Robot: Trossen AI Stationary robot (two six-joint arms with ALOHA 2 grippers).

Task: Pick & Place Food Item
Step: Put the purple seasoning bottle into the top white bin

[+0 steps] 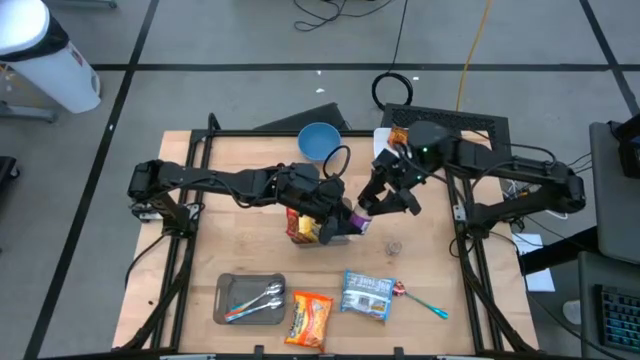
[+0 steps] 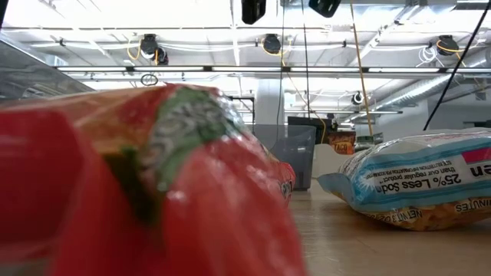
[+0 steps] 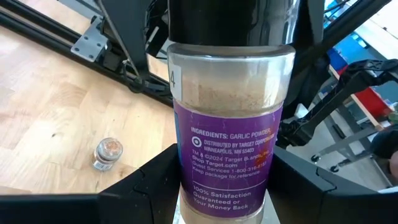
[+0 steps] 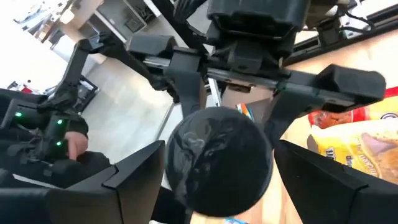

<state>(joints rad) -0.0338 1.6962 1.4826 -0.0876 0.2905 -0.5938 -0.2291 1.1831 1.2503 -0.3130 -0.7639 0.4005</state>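
Garlic powder jar [image 3: 230, 143] pinched in left gripper [image 3: 227, 199] — right gripper [image 4: 217, 180] spread around its cap

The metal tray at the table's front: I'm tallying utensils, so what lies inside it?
The high view shows two spoons and something thin, orange and blue in the metal tray. Anything lying beneath them is covered.

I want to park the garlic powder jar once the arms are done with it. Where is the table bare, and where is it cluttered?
Bare wood lies left of the left gripper, above the metal tray, and beside the small shaker. The front edge is crowded: tray, orange packet, blue packet, spoon. The centre, where the jar sits between both grippers, is tight too.
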